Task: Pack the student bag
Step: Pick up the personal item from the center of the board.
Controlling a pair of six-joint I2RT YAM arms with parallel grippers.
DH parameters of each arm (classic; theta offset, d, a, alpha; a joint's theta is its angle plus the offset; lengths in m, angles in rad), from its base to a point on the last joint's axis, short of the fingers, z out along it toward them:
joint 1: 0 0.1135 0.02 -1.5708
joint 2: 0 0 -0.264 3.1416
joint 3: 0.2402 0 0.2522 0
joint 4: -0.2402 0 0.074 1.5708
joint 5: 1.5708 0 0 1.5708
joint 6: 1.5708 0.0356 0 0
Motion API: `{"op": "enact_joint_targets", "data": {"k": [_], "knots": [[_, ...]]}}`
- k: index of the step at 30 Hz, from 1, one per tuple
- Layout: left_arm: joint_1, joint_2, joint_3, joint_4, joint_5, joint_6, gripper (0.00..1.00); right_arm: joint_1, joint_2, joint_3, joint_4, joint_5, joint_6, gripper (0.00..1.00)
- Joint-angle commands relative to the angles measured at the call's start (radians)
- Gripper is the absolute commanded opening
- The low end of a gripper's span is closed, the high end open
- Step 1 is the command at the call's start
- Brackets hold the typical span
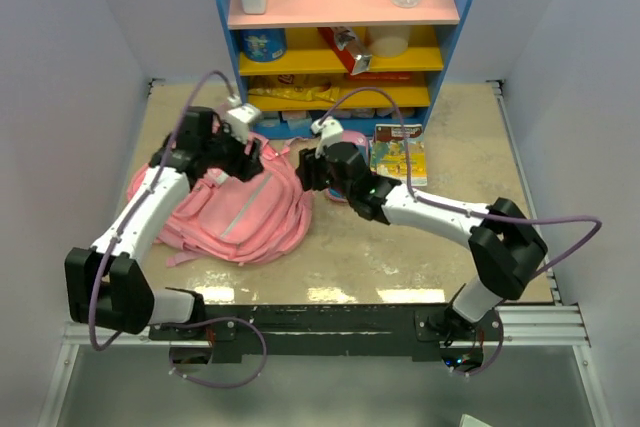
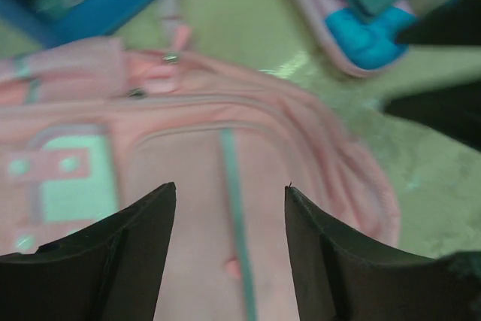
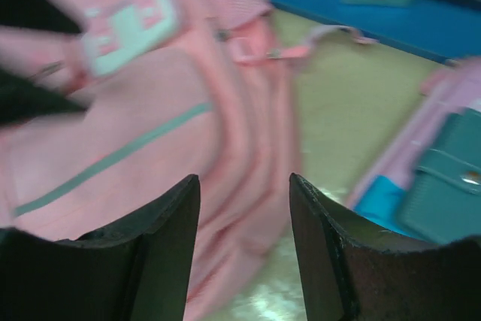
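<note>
Two arms of one build. Left arm and right arm: white tubular links set between bulky black joint housings. Each wrist carries a small white camera block. A purple cable runs along each arm, from the wrist to the black base. Both bases are bolted to a black bar at the tabletop's near edge. The jaws are matte black wedges that taper to blunt tips.

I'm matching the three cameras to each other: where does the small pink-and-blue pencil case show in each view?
Top external: pencil case mid-table, mostly hidden behind the right arm.
Left wrist: pencil case at the upper right.
Right wrist: pencil case at the right edge, blurred.
Shared landmark: the pink student bag, left of the case in every view.
</note>
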Motion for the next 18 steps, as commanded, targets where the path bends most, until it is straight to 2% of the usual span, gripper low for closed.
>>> {"op": "enact_joint_targets", "data": {"k": [1, 2, 4, 10, 11, 14, 16, 18], "knots": [[-0.242, -0.01, -0.077, -0.001, -0.114, 0.028, 0.64, -0.147, 0.049, 0.075, -0.123, 0.102, 0.037, 0.56], [-0.308, 0.005, -0.091, 0.02, -0.137, 0.029, 0.65, -0.171, 0.063, 0.092, -0.154, 0.111, 0.029, 0.56], [-0.363, 0.022, -0.119, 0.043, -0.201, 0.013, 0.66, -0.185, 0.095, 0.129, -0.172, 0.16, 0.008, 0.59], [-0.39, 0.042, -0.191, 0.14, -0.386, -0.013, 0.73, -0.246, 0.089, 0.08, -0.145, 0.203, 0.04, 0.67], [-0.393, 0.033, -0.203, 0.161, -0.406, -0.01, 0.77, -0.257, 0.092, 0.074, -0.134, 0.201, 0.041, 0.67], [-0.411, 0.014, -0.243, 0.207, -0.508, 0.01, 0.77, -0.265, 0.124, 0.08, -0.126, 0.217, 0.04, 0.68], [-0.423, 0.013, -0.257, 0.212, -0.529, 0.028, 0.74, -0.271, 0.146, 0.094, -0.126, 0.218, 0.044, 0.68], [-0.436, 0.025, -0.272, 0.225, -0.552, 0.047, 0.61, -0.276, 0.177, 0.101, -0.126, 0.23, 0.046, 0.68]]}}
